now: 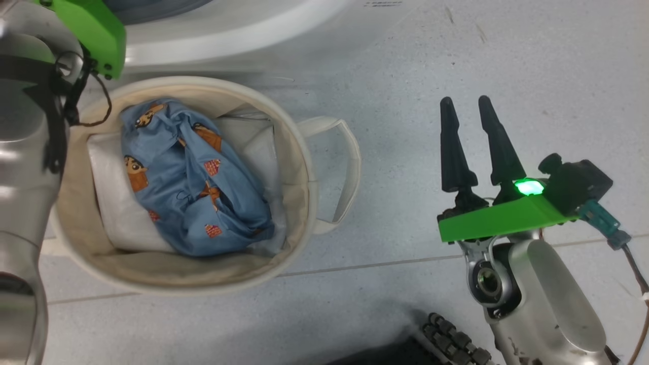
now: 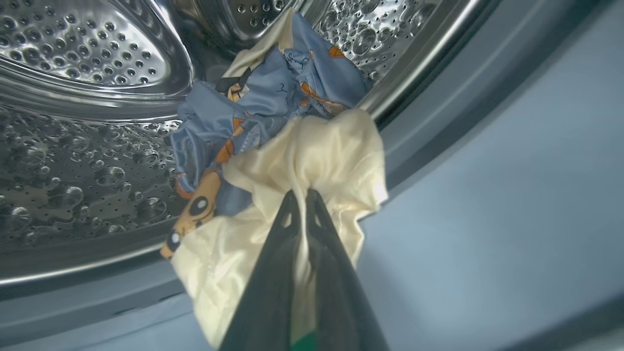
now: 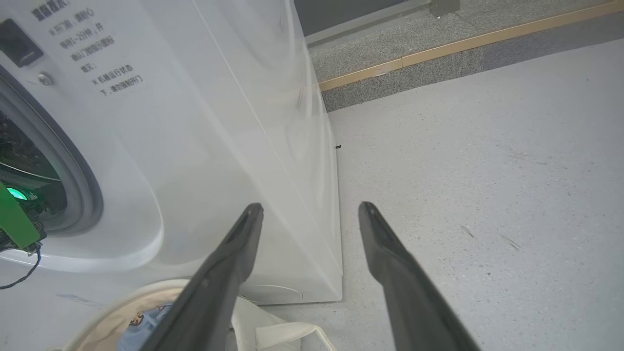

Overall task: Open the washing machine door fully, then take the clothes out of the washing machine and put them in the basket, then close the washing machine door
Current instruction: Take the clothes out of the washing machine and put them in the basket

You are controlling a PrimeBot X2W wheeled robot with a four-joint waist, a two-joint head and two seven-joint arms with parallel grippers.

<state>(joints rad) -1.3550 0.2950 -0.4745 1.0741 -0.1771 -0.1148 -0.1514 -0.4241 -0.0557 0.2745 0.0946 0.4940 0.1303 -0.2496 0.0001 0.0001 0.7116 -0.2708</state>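
While my left gripper (image 2: 301, 195) pinches the cream cloth (image 2: 331, 151) at the mouth of the washing machine (image 3: 204, 122), my right gripper (image 1: 465, 101) hangs wide open beside that machine. The basket (image 1: 299, 152) in front of it holds blue clothes (image 1: 187, 177).

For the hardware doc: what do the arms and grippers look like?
Silver-grey glossy shells on left arm and right arm. Bright green plate at each wrist; the right's carries a lit green light, black block, teal connector. Two long tapered black fingers on left gripper and right gripper. Thin black cable at the left wrist.
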